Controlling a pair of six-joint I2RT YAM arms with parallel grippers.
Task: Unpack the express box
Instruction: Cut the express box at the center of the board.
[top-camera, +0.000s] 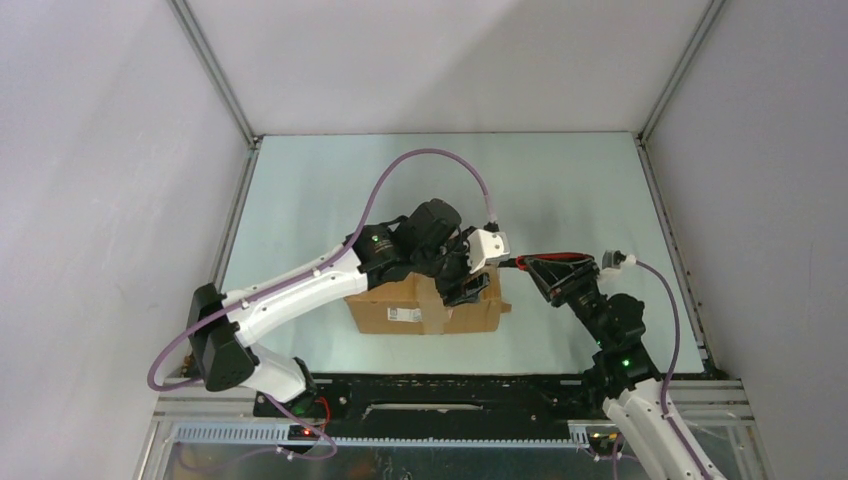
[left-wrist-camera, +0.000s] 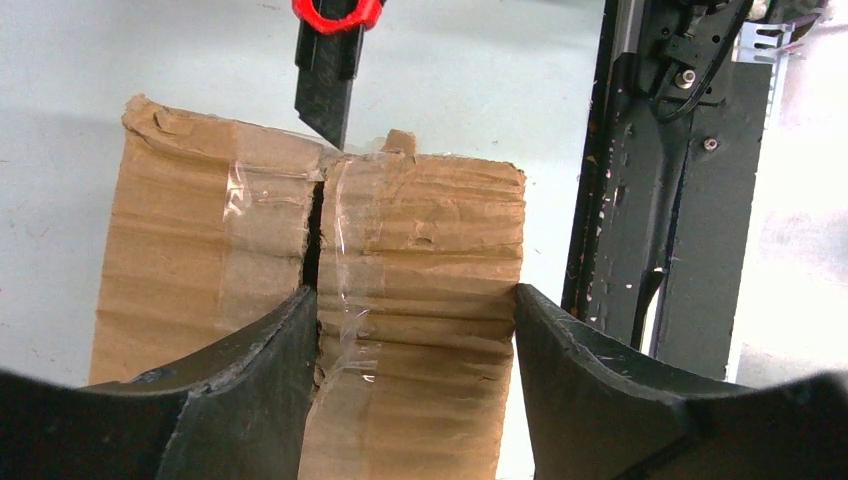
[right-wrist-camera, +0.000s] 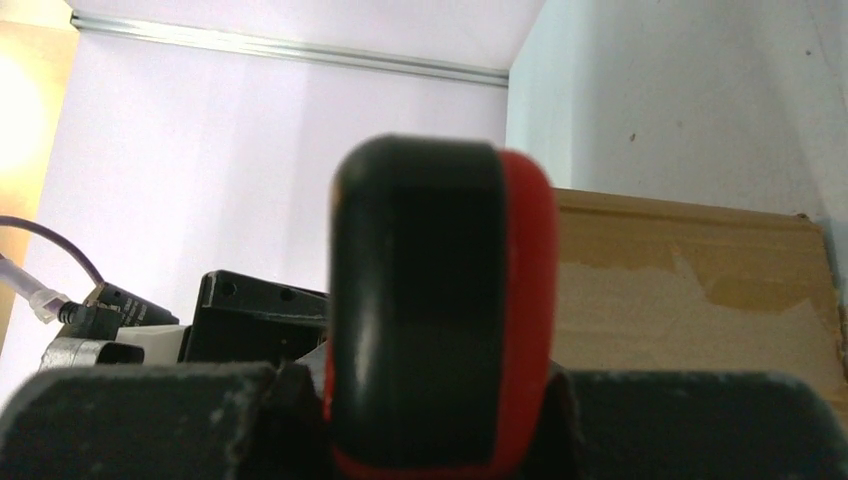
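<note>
Though taped on top, one express box (top-camera: 425, 305) and one knife (left-wrist-camera: 325, 80).

Overhead, a pale green tabletop (top-camera: 560, 190), flat and matte, fills the middle. Plain white wall panels (top-camera: 450, 60) close it in on three sides, meeting at two slanting aluminium struts (top-camera: 215, 75). A black base plate (top-camera: 520, 395) runs along the near edge, a slotted metal rail (top-camera: 400, 432) below it. The light is soft and even, and the right wrist view catches a warm glow (right-wrist-camera: 20, 120) at far left.
</note>
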